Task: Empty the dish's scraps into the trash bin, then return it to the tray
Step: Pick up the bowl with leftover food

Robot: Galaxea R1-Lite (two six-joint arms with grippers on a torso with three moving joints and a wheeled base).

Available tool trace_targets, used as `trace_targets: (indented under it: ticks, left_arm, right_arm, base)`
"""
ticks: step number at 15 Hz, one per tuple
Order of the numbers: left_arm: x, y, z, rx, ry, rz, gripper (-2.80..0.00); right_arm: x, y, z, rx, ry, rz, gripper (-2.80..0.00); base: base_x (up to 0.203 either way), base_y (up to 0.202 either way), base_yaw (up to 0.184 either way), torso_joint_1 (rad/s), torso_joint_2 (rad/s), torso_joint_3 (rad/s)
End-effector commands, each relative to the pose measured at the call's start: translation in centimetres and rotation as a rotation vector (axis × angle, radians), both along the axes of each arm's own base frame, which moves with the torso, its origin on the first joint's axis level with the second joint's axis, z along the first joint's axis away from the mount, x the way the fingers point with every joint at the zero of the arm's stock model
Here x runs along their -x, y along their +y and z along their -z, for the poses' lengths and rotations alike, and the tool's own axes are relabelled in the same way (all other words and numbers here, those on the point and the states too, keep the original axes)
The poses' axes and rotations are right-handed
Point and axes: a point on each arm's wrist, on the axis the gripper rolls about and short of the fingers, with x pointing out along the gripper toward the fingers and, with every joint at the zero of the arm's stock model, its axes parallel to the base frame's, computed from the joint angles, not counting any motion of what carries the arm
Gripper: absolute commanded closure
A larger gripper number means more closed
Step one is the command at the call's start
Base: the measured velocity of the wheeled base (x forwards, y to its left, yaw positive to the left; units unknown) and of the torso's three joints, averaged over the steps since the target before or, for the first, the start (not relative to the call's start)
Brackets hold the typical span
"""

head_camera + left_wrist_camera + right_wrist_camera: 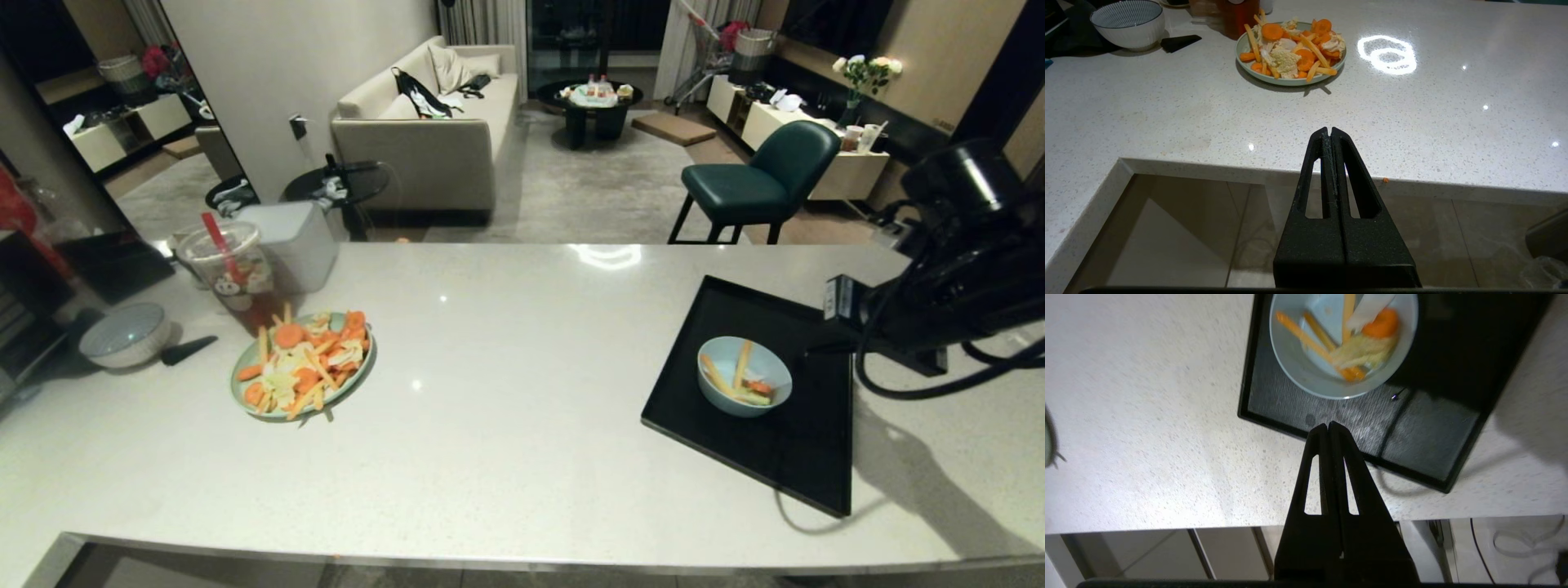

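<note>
Facing a speckled white stone counter (506,351) before a living room's beige sofa (433,122), we see our right claw (1329,426) pressed together above the flat black tray (1433,428), where the small light-blue bowl (1306,371) of scraps (1367,351) sits; our left claw (1329,132) rests together too.

A home is indicated by the sofa (433,122) and coffee table (594,110) seen beyond the pale stone surface (506,392).

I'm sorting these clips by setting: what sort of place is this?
Most likely a home, an open kitchen counter facing a living room. A pale stone counter holds a plate of cut vegetables and a black tray; beyond it stand a beige sofa and a coffee table.
</note>
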Motion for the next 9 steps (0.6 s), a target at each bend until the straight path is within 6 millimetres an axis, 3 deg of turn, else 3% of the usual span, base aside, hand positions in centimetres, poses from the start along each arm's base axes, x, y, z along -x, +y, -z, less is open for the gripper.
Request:
trace_targets:
  ticks: [1, 4, 5, 9]
  left_arm:
    - [0.0, 0.0, 0.0, 0.001, 0.000, 0.000, 0.00]
    - [0.0, 0.0, 0.0, 0.001, 0.001, -0.001, 0.00]
    - [0.0, 0.0, 0.0, 0.001, -0.001, -0.001, 0.00]
    - [0.0, 0.0, 0.0, 0.001, 0.001, 0.000, 0.00]
  right_arm:
    - [-2.6, 2.2, 2.9, 0.019, 0.109, -0.040, 0.00]
    - [-3.8, 3.1, 5.0, 0.099, 0.150, 0.012, 0.00]
    - [-4.3, 3.2, 5.1, 0.104, 0.151, 0.044, -2.80]
    - [-4.4, 3.1, 4.6, 0.089, 0.135, 0.063, -2.80]
  base:
    - [0.000, 0.000, 0.000, 0.000, 0.00, 0.000]
    - [0.000, 0.000, 0.000, 0.000, 0.00, 0.000]
    - [0.000, 0.000, 0.000, 0.000, 0.00, 0.000]
    - [0.000, 0.000, 0.000, 0.000, 0.00, 0.000]
